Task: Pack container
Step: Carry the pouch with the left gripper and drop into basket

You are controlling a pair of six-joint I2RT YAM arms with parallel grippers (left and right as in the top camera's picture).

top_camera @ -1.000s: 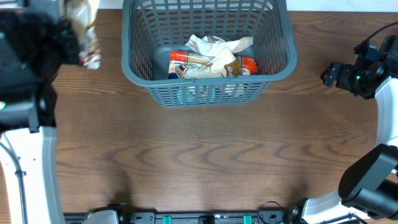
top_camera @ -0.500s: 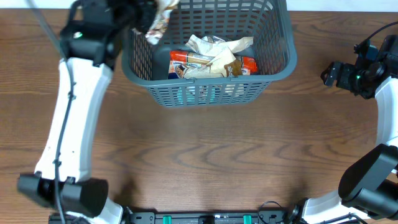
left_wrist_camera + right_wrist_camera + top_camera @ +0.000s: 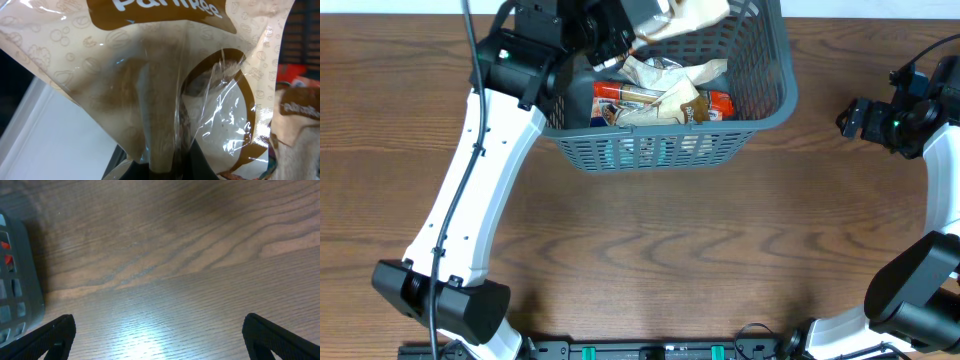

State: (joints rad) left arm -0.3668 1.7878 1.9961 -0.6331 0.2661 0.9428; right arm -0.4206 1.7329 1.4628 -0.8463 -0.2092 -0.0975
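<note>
The dark grey lattice container (image 3: 660, 148) stands at the top middle of the table. Inside lie a red-orange packet (image 3: 625, 94) and crumpled cream and brown wrappers (image 3: 670, 82). My left gripper (image 3: 625, 35) is shut on a cream and brown snack bag (image 3: 685, 15) and holds it above the container's back part. In the left wrist view the snack bag (image 3: 165, 85) fills the frame, pinched between the fingers at the bottom. My right gripper (image 3: 159, 330) is open and empty over bare table at the right, and it also shows in the overhead view (image 3: 850, 120).
The container's corner (image 3: 17, 285) shows at the left edge of the right wrist view. The brown wooden table (image 3: 650, 250) stretches in front of the container. The right arm's base (image 3: 910, 290) sits at the lower right.
My left arm has swung right from the table's left side, carrying the snack bag to above the container. The right arm has not moved.
</note>
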